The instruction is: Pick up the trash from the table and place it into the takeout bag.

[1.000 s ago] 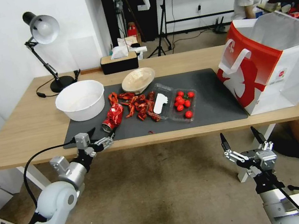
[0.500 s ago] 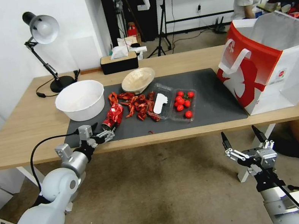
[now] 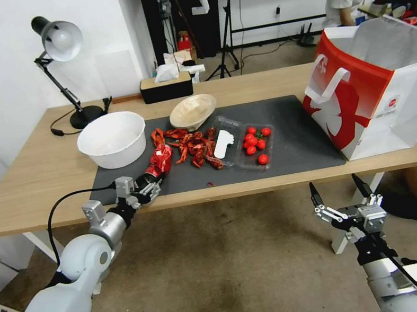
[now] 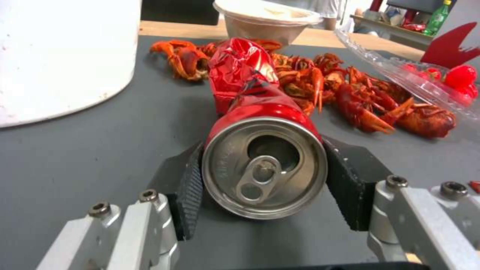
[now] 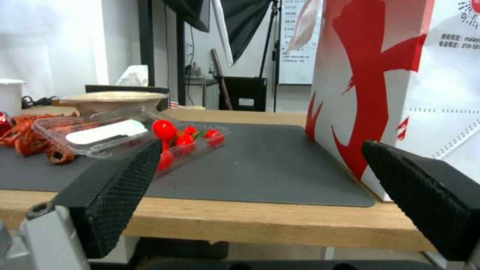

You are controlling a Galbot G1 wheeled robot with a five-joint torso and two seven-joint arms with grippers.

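— What did you log nearest the robot?

— Item one: my right gripper (image 3: 339,188), parked below the table's (image 3: 49,168) front edge, fingers spread wide, holding nothing. From its wrist camera the two black pads (image 5: 122,187) framed the table edge and the bag (image 5: 400,75).

— And the left?

— Item two: my left gripper (image 3: 150,183), at the near edge of the mat (image 3: 301,134). Its pads (image 4: 187,195) sat either side of the can (image 4: 263,165), at its lid end. I logged them as close against the rim on both sides; whether they truly gripped it, I could not tell. The can lay on its side on the mat, crushed end pointing away.

— Further back?

— Item three: crayfish shells (image 3: 193,145) just beyond the can. Item four: a clear tray (image 3: 247,144) with tomatoes, lid open, beside the shells. Item five: a white bowl (image 3: 111,138) on the mat's left corner. Item six: a beige bowl (image 3: 193,110) behind the shells. Item seven: the bag (image 3: 374,89), upright at the table's right end, mouth open. Last: a lamp (image 3: 59,42) and a tissue box (image 3: 166,85) at the far edge.
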